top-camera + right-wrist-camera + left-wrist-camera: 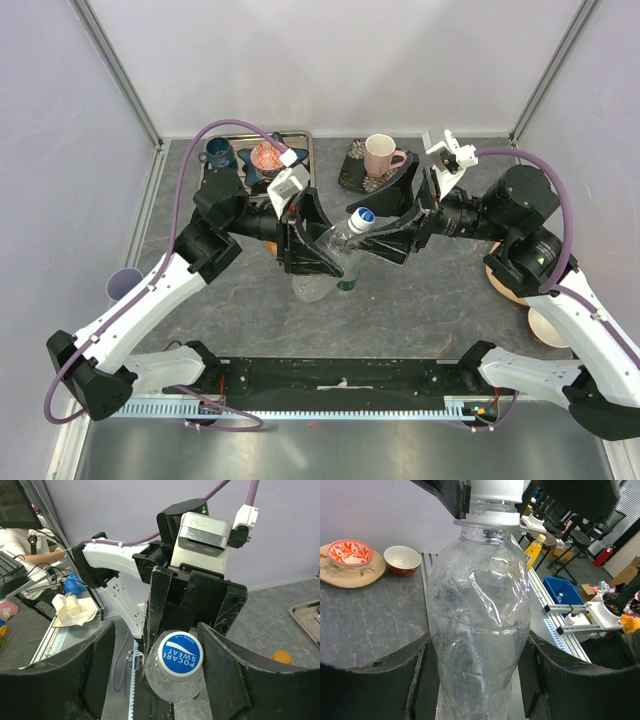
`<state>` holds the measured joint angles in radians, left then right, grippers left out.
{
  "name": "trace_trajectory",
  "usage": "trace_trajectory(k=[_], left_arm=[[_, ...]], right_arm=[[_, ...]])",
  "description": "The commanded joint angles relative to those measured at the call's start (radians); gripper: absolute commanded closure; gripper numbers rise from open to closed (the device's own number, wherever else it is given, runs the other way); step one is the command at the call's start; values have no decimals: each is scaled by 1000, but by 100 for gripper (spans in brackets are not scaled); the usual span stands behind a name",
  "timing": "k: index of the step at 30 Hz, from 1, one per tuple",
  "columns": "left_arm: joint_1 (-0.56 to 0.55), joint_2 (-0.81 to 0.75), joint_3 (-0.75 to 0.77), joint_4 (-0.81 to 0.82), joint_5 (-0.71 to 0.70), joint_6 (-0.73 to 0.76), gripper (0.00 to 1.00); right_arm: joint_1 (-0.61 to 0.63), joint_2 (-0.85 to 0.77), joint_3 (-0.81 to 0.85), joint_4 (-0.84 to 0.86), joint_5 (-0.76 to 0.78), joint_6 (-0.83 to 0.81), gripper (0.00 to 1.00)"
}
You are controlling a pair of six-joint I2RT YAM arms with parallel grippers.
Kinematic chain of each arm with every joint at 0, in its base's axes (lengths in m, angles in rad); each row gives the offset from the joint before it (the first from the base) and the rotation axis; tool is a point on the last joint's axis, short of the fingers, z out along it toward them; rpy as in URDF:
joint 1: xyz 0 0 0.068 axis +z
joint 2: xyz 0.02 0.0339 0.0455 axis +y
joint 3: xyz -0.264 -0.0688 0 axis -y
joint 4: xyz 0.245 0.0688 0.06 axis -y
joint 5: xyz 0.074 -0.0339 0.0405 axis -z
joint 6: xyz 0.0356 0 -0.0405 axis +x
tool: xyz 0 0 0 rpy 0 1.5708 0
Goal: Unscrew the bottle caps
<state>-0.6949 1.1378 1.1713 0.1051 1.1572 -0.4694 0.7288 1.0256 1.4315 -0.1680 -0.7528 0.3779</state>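
Note:
My left gripper [477, 680] is shut on the body of a colourless clear bottle [477, 620], a black finger pressing on each side. In the top view the bottle [328, 258] is held tilted, neck pointing right, above the table's middle, in the left gripper [305, 250]. Its cap [179, 653] is blue on top with a white rim and sits on the neck. My right gripper [156, 650] stands open around that cap: the right finger is close beside it, the left finger well apart. From above, the cap [362, 216] lies between the right gripper's [385, 235] fingers.
A metal tray [300, 140] at the back left holds a blue mug [217, 153] and a patterned bowl [267, 157]. A pink mug [380, 153] stands on a dark plate. Plates and bowls [505, 280] sit at the right edge, a purple cup [123, 284] at the left. A small orange round thing [281, 656] lies on the table.

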Motion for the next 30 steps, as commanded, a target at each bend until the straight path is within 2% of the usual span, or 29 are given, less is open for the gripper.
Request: trace_trajectory(k=[1, 5, 7, 11, 14, 19, 24, 29, 30], left_arm=[[9, -29, -2, -19, -36, 54, 63], [9, -38, -7, -19, -37, 64, 63], [9, -42, -7, -19, -42, 69, 63], [9, -49, -9, -22, -62, 80, 62], [9, -62, -15, -38, -99, 103, 63], [-2, -101, -27, -134, -390, 210, 63], [-63, -115, -41, -185, -742, 314, 63], [-172, -122, -53, -196, -1129, 417, 65], [-186, -121, -55, -196, -1155, 443, 65]], right_arm=[[11, -16, 52, -7, 62, -16, 24], [11, -16, 73, -13, 133, -13, 16], [11, -9, 90, -25, 167, -14, 8], [9, 1, 104, -57, 271, -25, 4], [9, -18, 93, -56, 426, -4, 3], [9, -15, 141, -120, 682, 101, 4], [9, 97, 306, -301, 727, 157, 5], [9, 151, 363, -353, 788, 182, 6], [9, 172, 380, -372, 790, 185, 6]])
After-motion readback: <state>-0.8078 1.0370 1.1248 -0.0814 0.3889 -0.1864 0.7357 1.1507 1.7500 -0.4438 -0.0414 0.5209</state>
